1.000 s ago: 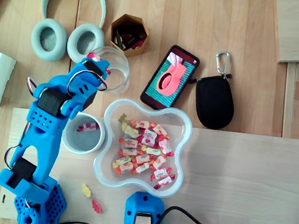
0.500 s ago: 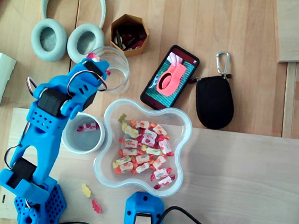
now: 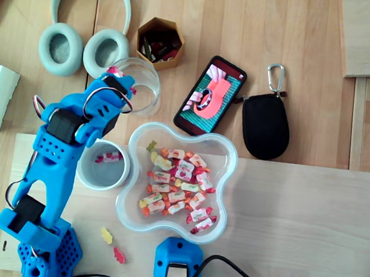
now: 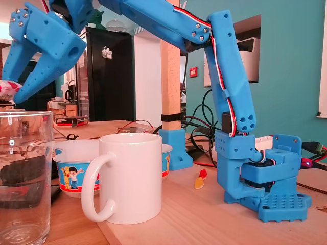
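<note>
Overhead view: the blue arm reaches from its base at the lower left up past the white mug [image 3: 105, 164], and its hand [image 3: 118, 73] sits over the near rim of the clear glass [image 3: 138, 84].
Hand: clamped on a wrapped sweet [image 3: 115, 69]. In the fixed view the two fingers taper together onto the pink wrapper [image 4: 5, 91] at the left edge, so the hand [image 4: 11, 95] grips it by the very tips.
Sweet: in the air just above the glass [image 4: 23, 173], apart from the rim. A tip grip like this likely keeps the broad fingers out of the narrow mouth.
Glass: upright on the bench [image 3: 282, 30], just beyond the edge of the pale board [image 3: 295, 223]. Nothing lies inside it.
Mug: upright on the board, one wrapped sweet [image 3: 107, 157] inside. It stands close beside the arm, probably for easy reach.
Bowl: the clear wavy bowl [image 3: 132, 199] lies just right of the mug, full of sweets in a loose heap.
Strays: two gummy pieces [image 3: 107, 236] lie on the board near the base, apart from every vessel.
Further off: headphones [image 3: 83, 35], a hexagonal pot [image 3: 160, 42] and a black pouch [image 3: 264, 124] sit on the bench, well apart from the hand.
</note>
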### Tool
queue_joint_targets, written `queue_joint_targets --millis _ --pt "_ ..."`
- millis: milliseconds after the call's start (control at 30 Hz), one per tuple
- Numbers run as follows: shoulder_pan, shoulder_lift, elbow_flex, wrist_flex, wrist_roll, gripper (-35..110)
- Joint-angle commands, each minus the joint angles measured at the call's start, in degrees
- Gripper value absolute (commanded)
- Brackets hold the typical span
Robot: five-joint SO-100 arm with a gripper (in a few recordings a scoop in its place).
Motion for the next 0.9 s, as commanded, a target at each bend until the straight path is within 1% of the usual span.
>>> queue_joint_targets --millis 0,133,333,467,733,867 --pt "0.88 1.41 -0.79 0.35 -0.09 -3" --pt "0.88 2.37 -0.79 1.41 -0.09 -3" --pt "1.41 3.25 -2.11 10.02 -0.09 -3" --pt "1.05 10.02 -2.02 14.59 -0.18 -3" --pt "1.32 21.09 -0.62 16.08 -0.26 -3" --pt "1.32 24.35 2.72 16.26 -3.87 -3"
